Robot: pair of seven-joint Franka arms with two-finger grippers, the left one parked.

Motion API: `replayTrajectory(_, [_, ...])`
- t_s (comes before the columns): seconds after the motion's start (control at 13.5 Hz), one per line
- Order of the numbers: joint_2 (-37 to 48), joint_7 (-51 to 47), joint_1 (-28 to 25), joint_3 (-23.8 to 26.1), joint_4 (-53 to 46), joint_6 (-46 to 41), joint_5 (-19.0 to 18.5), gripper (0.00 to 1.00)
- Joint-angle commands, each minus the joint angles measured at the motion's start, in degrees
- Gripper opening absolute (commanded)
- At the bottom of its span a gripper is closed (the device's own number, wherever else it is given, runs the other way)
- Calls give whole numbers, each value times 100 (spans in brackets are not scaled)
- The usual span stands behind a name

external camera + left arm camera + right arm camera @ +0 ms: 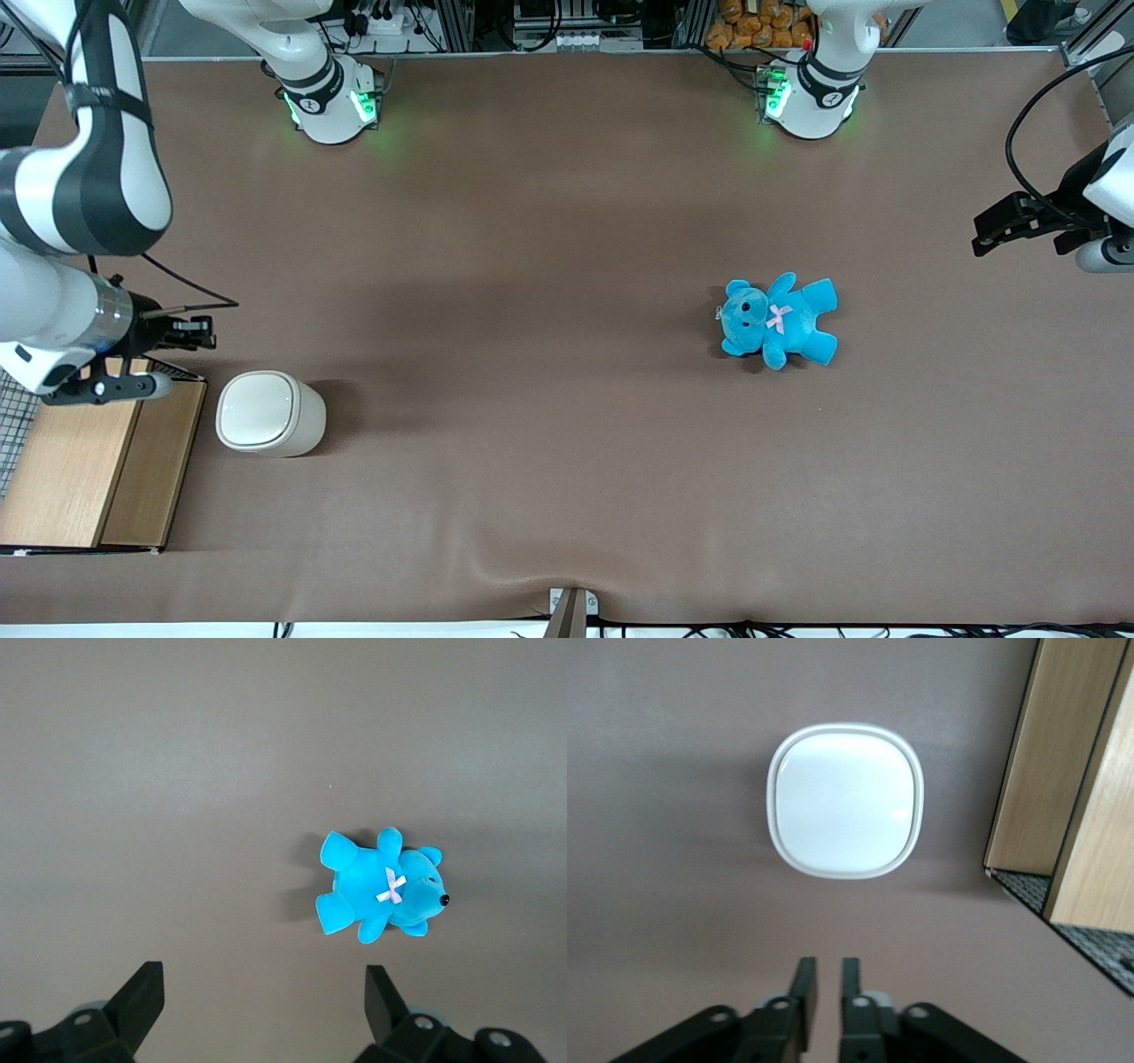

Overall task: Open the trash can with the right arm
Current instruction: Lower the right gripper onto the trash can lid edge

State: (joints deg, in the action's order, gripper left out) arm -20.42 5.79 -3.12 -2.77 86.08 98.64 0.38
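- My right arm [62, 204] is big, white and smooth, with black bands at the joints and a shiny silver-grey wrist. A thin black cable loops off it.
- My tool [824, 979] is small, black and hard. Its two fingers [803, 988] stand nearly together, with just a thin gap between them, and they hold nothing.
- In the front view my tool [199, 332] hangs above the tabletop, at the working arm's end. It is beside the trash can and a bit farther from the front camera than it.
- There is one trash can [270, 413]. It is smooth cream-white plastic, shaped like a square with round corners.
- Its white lid [845, 799] is shiny and a little puffy, with a pale ring around the edge. The lid lies flat on top, closed.
- The trash can stands upright on the tabletop [532, 266], which is covered with a plain, dull brown cloth.
- Just beside the trash can is one crate [93, 461] with two pale wooden boards on top and black wire mesh sides.
- One soft, fuzzy blue teddy bear [778, 321] with a small pink bow lies on the tabletop, well apart from the trash can, toward the parked arm's end.
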Motion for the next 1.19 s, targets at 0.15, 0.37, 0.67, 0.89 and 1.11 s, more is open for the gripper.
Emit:
replayTrajectory(0.15, [-356, 159, 92, 13, -82, 374, 23, 0])
replayTrajectory(0.37, [-620, 177, 136, 13, -82, 594, 41, 0])
replayTrajectory(0.67, [-945, 562, 197, 13, -74, 1156, 294, 0])
replayTrajectory(0.89, [-1139, 660, 233, 4, -82, 1236, 436, 0])
replayTrajectory(1.11, [-1270, 878, 276, -4, -222, 1386, 410, 0])
